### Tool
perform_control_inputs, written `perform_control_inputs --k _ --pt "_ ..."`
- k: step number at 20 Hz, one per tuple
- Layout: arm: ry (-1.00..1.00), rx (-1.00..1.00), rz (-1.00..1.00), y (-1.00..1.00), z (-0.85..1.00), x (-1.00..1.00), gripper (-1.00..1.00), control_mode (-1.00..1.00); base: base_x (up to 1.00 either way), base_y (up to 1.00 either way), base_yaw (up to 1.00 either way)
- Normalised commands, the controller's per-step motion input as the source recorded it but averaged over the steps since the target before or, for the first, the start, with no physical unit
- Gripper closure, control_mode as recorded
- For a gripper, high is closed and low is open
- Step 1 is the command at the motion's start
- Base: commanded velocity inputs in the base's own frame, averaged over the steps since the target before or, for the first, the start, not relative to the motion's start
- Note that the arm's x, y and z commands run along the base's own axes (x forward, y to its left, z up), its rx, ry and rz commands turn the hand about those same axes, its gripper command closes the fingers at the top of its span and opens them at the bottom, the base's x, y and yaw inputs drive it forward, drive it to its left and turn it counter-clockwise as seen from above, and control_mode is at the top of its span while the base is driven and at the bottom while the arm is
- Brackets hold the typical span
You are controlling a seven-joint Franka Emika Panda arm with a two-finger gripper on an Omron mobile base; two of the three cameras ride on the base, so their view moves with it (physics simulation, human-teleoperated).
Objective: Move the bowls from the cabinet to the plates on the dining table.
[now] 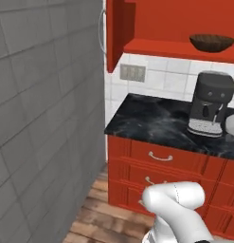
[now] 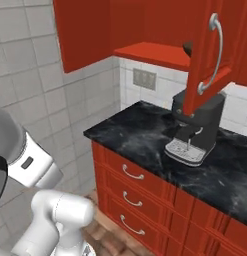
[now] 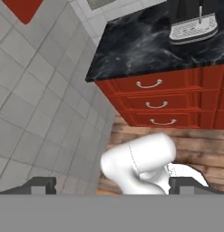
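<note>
1. Cabinet (image 1: pixel 119 28): red wall unit, doors swung open; red shelf (image 1: pixel 175 48) exposed. A long curved silver handle (image 2: pixel 213 52) shows on the open door in the right base view.
2. Wooden bowl (image 1: pixel 212 42): dark brown, shallow, upright on the shelf toward its right end, above the coffee machine.
3. Coffee machine (image 1: pixel 211 103): dark grey, standing on the black marble tabletop (image 1: pixel 151 118), below the shelf.
4. Drawers (image 3: pixel 154 95): red fronts with silver pulls, stacked under the tabletop.
5. Wall outlet plate (image 1: pixel 132 72): grey, on white tile below the cabinet.
6. Tool (image 3: pixel 113 186): fingertips set wide apart, nothing between them; pointed toward the wooden floor (image 1: pixel 109 216), well apart from the bowl.
</note>
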Motion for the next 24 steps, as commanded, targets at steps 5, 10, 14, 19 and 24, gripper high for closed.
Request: perform_control_inputs --k 5,10,14,19,24 --pt "0.0 0.0 0.0 0.0 0.0 0.0 -1.0 1.0 0.63 0.12 -0.36" --pt "0.0 0.0 0.0 0.0 0.0 0.0 -1.0 1.0 0.65 0.29 -0.36" --pt "0.0 0.0 0.0 0.0 0.0 0.0 -1.0 1.0 0.66 0.33 -0.34" --pt "0.0 0.0 0.0 0.0 0.0 0.0 -1.0 1.0 0.31 0.12 -0.16" --pt "0.0 0.0 0.0 0.0 0.0 0.0 -1.0 1.0 0.0 0.0 0.0"
